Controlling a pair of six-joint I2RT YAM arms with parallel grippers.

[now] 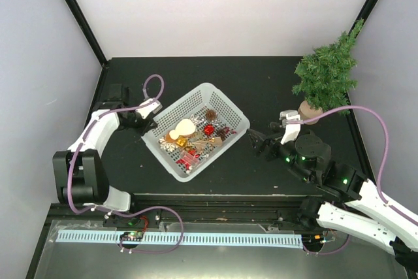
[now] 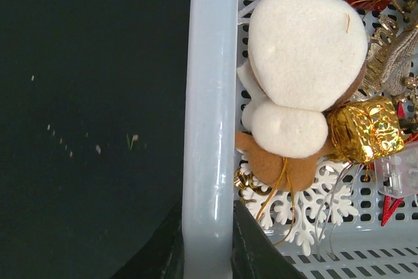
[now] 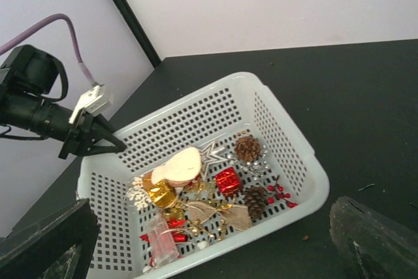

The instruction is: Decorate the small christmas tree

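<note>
Jaws of left gripper (image 2: 208,256) are clamped on the left rim of the white basket (image 2: 209,96), one finger each side of the wall. The basket holds a cream plush ornament (image 2: 304,63), gold gift box (image 2: 366,129), snowflake (image 2: 307,210) and pine cones (image 3: 248,148). Right gripper (image 1: 259,142) sits just right of the basket, jaws wide apart; small christmas tree (image 1: 326,70) stands upright at far right.
</note>
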